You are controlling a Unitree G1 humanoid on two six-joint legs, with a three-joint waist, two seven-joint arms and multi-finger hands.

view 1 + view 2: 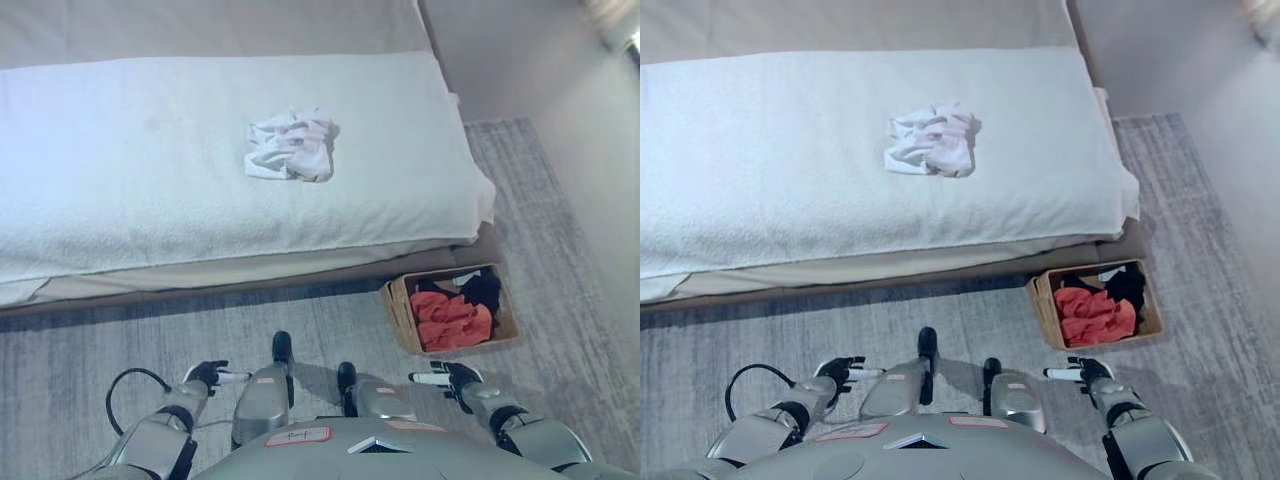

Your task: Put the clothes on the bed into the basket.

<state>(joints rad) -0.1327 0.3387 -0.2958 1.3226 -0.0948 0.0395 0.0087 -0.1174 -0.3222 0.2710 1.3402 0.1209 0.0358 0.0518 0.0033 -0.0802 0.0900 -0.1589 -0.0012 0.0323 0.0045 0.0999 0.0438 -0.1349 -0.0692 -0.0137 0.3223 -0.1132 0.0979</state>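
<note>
Clothes (291, 146), a white bundle, are lying mid-bed (120, 180), well apart from both relaxed, empty hands (207, 376) (452, 379). Reaching far, a piece could be slipping beside the basket (396, 305).

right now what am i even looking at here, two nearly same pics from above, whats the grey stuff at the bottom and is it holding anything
Both pictures come from one stereo camera on a humanoid robot's head, looking down; the two eyes sit slightly apart, so the views nearly match. The grey shapes at the bottom are its arms, legs and torso. Its left hand and right hand hang low over the carpet, fingers relaxed, holding nothing. Ahead is a bed with a crumpled white garment on it. On the floor by the bed's corner stands a basket already holding red clothes and something black.
</note>
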